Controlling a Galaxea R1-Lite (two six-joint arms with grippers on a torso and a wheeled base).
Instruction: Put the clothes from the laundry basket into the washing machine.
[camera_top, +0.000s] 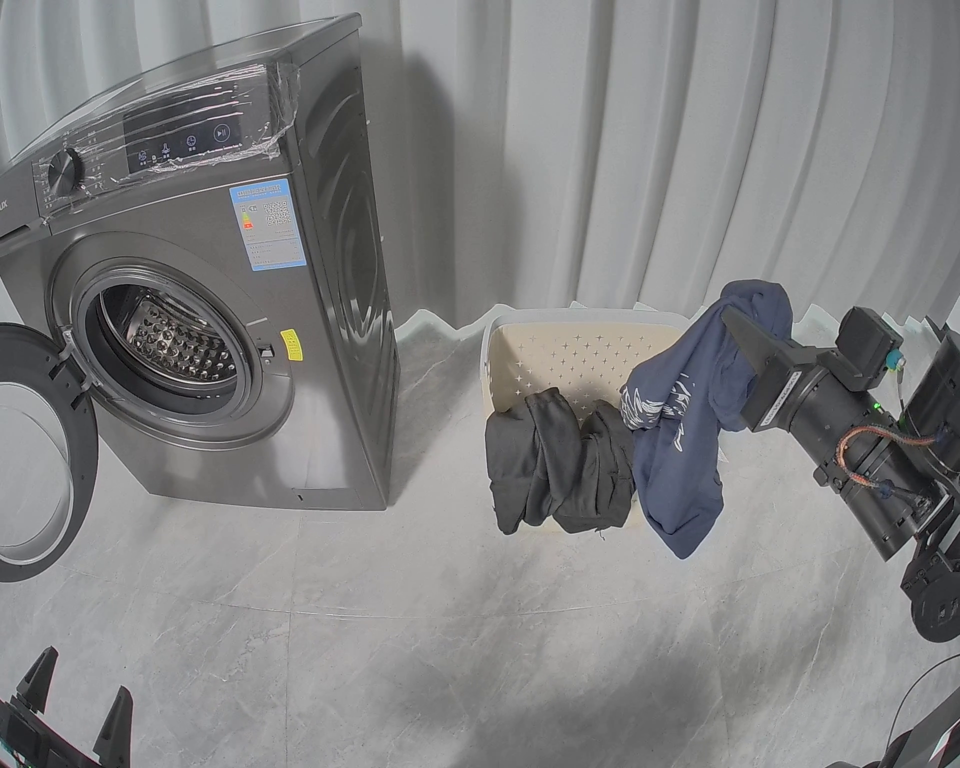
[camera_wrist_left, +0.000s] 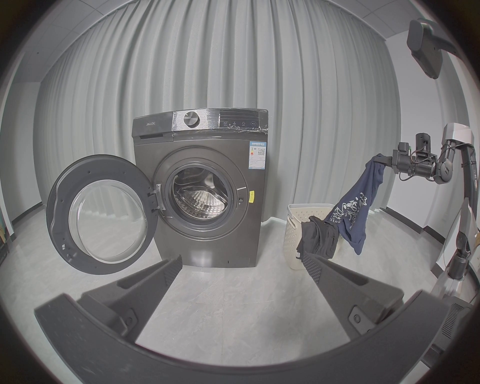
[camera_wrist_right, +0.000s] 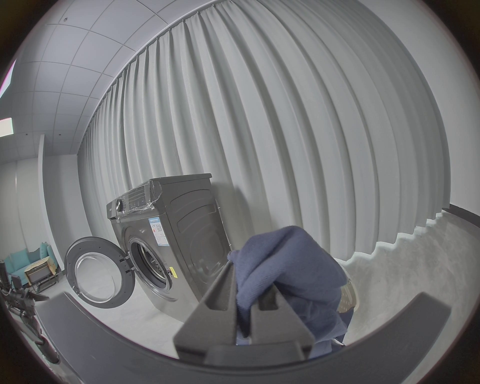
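Observation:
A grey washing machine (camera_top: 200, 260) stands at the left with its round door (camera_top: 40, 450) swung open and the drum (camera_top: 175, 345) bare. A cream laundry basket (camera_top: 580, 355) sits to its right on the floor. Dark grey clothes (camera_top: 560, 460) hang over the basket's front rim. My right gripper (camera_top: 752, 335) is shut on a navy blue garment (camera_top: 690, 420), which dangles above the basket's right side. The same garment (camera_wrist_right: 290, 265) bulges between the fingers in the right wrist view. My left gripper (camera_top: 75, 700) is low at the near left, open and holding nothing.
A white curtain (camera_top: 650, 150) runs along the back wall behind machine and basket. Grey tiled floor (camera_top: 400, 620) lies open between me, the machine and the basket. A sofa and small table (camera_wrist_right: 30, 265) stand far off beyond the machine.

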